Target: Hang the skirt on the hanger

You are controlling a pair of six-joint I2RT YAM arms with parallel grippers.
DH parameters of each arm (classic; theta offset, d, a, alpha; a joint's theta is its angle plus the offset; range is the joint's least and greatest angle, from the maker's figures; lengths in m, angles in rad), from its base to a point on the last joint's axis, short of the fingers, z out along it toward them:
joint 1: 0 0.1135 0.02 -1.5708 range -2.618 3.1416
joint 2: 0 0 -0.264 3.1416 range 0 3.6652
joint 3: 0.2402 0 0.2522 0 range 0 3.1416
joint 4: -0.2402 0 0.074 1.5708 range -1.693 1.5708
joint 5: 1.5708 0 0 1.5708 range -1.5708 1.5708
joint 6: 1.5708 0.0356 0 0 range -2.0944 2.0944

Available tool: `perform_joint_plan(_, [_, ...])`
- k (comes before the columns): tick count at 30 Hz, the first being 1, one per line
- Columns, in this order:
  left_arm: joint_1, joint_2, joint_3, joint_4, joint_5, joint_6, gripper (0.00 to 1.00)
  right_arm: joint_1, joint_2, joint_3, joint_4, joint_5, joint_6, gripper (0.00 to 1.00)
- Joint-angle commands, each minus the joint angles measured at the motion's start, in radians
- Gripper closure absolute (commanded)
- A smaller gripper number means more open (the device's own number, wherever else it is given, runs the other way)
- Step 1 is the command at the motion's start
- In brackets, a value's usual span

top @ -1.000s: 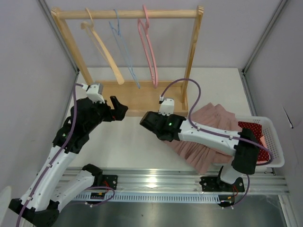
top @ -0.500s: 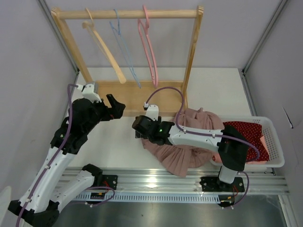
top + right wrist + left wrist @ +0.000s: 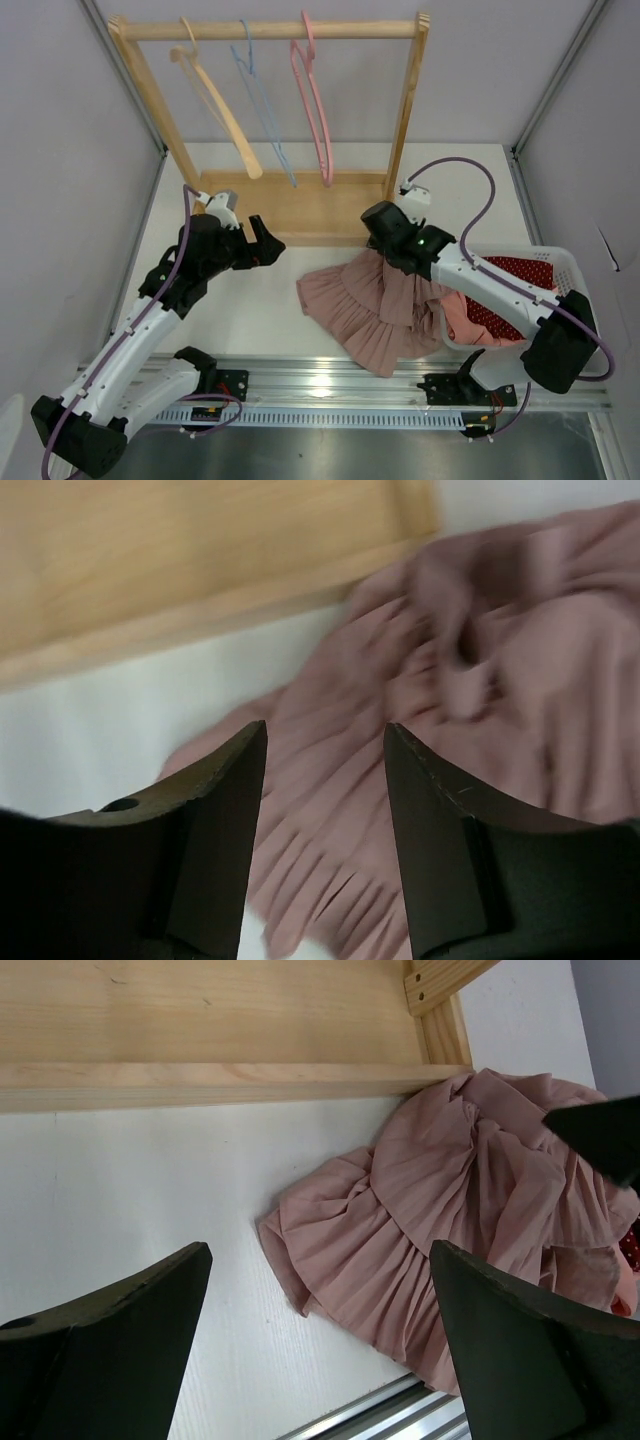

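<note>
Seeing skirt (image 3: 372,305) lying crumpled on table (image 3: 250,300), at 5 o'clock from rack (image 3: 300,205) base, 3 o'clock end reaching basket (image 3: 545,252).

Reading left gripper (image 3: 267,243) as spread wide, holding nothing, sitting at 9 o'clock of the fabric.

Reading right gripper (image 3: 325,745) as parted too, empty, hanging over the skirt's 12 o'clock edge (wrist view blurred, so not fully certain).

Judging step as regrasp:
- going for waistband, not ruffled hem
- pinching at two well-apart points for spreading before approaching pink hanger (image 3: 315,100)
- steering clear of rack post

Working on smooth white tabletop, plain grey walls closing in at 9, 12 and 3 o'clock, metal rail (image 3: 330,378) running along 6 o'clock.
</note>
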Motion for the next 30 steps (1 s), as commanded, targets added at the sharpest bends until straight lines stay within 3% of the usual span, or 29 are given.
perform_joint_plan(1, [0.003, -0.008, -0.007, 0.065, 0.039, -0.019, 0.04, -0.100, 0.014, -0.018, -0.050, 0.019, -0.065, 0.44])
perform_joint_plan(13, [0.003, -0.007, -0.019, 0.062, 0.050, -0.006, 0.04, -0.144, 0.131, -0.030, -0.073, 0.060, -0.062, 0.44])
perform_joint_plan(16, [0.003, -0.001, -0.019, 0.071, 0.053, -0.006, 0.04, -0.154, 0.141, -0.041, -0.055, 0.057, -0.067, 0.58])
perform_joint_plan(17, [0.003, -0.001, -0.019, 0.071, 0.053, -0.006, 0.04, -0.156, 0.140, -0.039, -0.047, 0.056, -0.068, 0.75])
perform_joint_plan(18, [0.002, 0.001, -0.022, 0.076, 0.053, -0.006, 0.05, -0.156, 0.137, -0.036, -0.045, 0.056, -0.071, 0.76])
perform_joint_plan(19, [0.003, 0.001, -0.028, 0.077, 0.050, -0.008, 0.05, -0.154, 0.131, -0.023, -0.042, 0.045, -0.074, 0.95])
perform_joint_plan(20, [0.003, 0.004, -0.030, 0.082, 0.051, -0.008, 0.05, -0.153, 0.128, -0.010, -0.045, 0.037, -0.080, 1.00])
perform_joint_plan(24, [0.003, 0.028, -0.043, 0.103, 0.068, -0.020, 0.06, -0.087, 0.108, 0.105, -0.074, 0.019, -0.134, 1.00])
perform_joint_plan(30, [0.064, 0.051, -0.008, 0.107, 0.097, -0.026, 0.07, 0.195, 0.120, 0.331, -0.099, 0.013, -0.257, 1.00])
